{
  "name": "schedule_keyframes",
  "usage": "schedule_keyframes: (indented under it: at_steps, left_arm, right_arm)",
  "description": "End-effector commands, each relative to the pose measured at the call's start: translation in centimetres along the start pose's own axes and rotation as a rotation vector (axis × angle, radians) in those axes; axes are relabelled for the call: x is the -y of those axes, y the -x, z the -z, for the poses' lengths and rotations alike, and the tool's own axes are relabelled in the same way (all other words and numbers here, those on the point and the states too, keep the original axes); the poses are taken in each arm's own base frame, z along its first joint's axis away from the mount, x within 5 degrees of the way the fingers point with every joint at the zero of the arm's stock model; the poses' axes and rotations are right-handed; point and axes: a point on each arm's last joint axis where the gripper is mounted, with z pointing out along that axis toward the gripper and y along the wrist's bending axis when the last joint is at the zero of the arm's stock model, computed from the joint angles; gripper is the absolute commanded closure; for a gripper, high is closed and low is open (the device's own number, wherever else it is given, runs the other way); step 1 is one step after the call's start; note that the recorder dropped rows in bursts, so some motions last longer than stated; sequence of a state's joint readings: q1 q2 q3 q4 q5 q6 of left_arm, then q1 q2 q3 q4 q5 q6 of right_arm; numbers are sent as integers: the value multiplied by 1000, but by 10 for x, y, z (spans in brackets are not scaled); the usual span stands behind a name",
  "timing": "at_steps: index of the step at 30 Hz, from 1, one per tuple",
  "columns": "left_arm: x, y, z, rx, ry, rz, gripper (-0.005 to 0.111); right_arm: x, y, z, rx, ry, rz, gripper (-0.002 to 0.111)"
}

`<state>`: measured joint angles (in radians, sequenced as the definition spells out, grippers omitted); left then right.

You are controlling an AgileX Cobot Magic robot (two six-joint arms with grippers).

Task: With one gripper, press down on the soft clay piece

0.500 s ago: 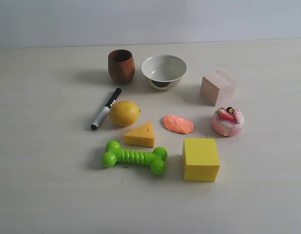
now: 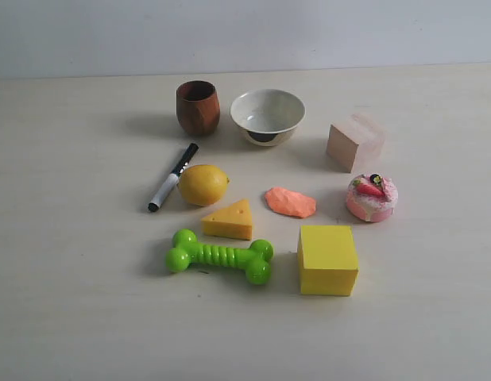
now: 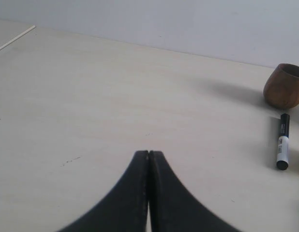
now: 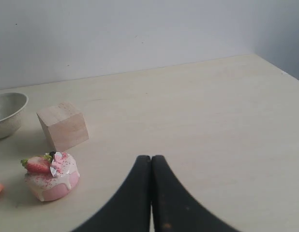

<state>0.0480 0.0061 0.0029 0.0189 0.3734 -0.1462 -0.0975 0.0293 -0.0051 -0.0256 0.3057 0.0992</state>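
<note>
- You see the soft clay piece [image 2: 290, 202] at the frame's centre on the tabletop [image 2: 86, 302], between the cheese wedge [image 2: 229, 220] and the cake toy [image 2: 372, 198].
- At upper centre, the bowl [image 2: 289, 127] shows a bare inside; the wooden cup [image 2: 198, 107] is too dark inside to tell.
- Your left claw [image 3: 148, 153] and right claw [image 4: 151, 157] are clenched, tips touching.

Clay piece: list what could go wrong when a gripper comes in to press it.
1. The soft clay piece sits close among the cheese wedge, pink cake toy and yellow block; a descending arm may knock one of them.
2. It lies low and flat, so the shut right gripper could push through onto the table.
</note>
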Motion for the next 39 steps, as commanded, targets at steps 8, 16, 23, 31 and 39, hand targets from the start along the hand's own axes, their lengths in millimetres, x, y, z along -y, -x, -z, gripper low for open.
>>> schedule_keyframes:
  at_steps: [8,16,23,31,39]
  left_arm:
    - [0,2,1,17,-1,6,107]
    - [0,2,1,17,-1,6,107]
    - [0,2,1,17,-1,6,107]
    - [0,2,1,17,-1,6,107]
    - [0,2,1,17,-1,6,107]
  right_arm:
    - [-1,14,1,174,10,1,108]
    - [-3,35,7,409,34,2,108]
    - [-3,35,7,412,34,2,108]
    - [-4,46,13,549,57,-34,108]
    - [-8,75,26,627,115,-119,108]
